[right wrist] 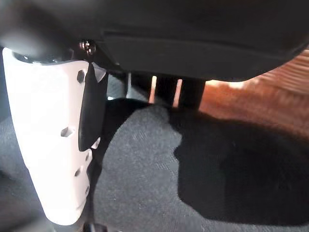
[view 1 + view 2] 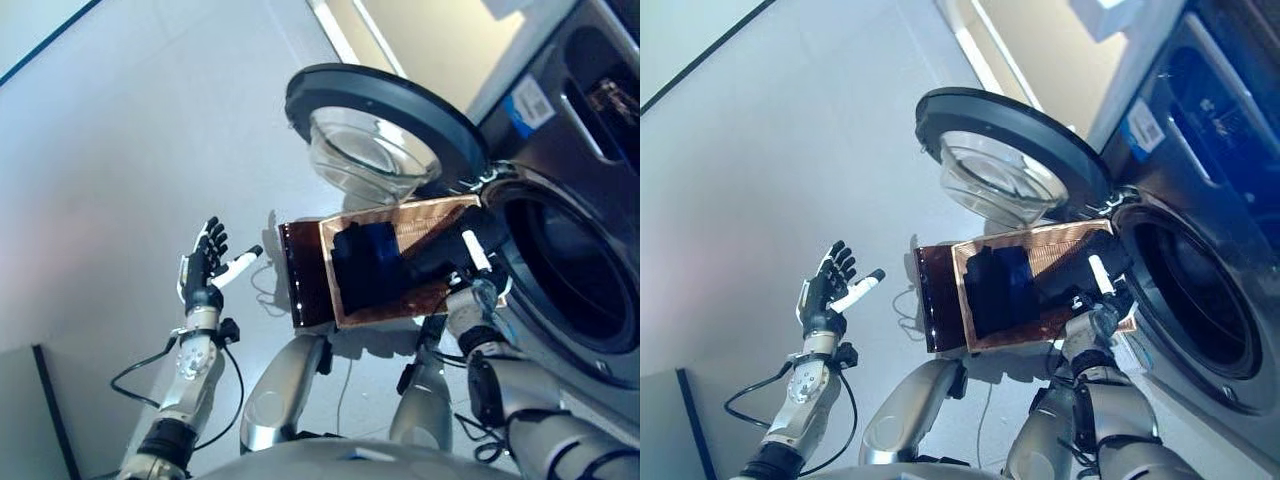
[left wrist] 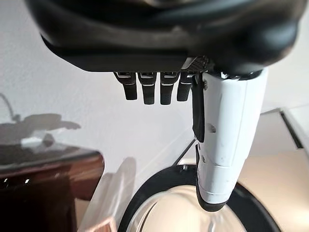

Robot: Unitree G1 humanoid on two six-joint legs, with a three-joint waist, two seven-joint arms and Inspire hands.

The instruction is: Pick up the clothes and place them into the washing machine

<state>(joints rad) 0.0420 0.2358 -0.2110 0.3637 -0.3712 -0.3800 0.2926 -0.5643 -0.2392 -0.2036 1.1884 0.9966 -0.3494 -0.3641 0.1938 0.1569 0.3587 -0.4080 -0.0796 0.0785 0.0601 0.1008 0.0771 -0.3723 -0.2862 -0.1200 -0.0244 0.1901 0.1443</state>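
Right hand [image 2: 455, 262] closed on a dark garment [image 2: 365, 262], lifting it from basket toward drum; washing machine [image 2: 570, 270] door [image 2: 380, 125] open at one o'clock; left hand [image 2: 205, 265] released, idle.

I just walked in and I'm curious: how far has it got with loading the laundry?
Done: the washing machine door stands wide open. In hand: the right robot hand grips a dark garment, lifting it from the brown basket toward the drum. The left robot hand waits open. Left: nothing shows in the drum yet.
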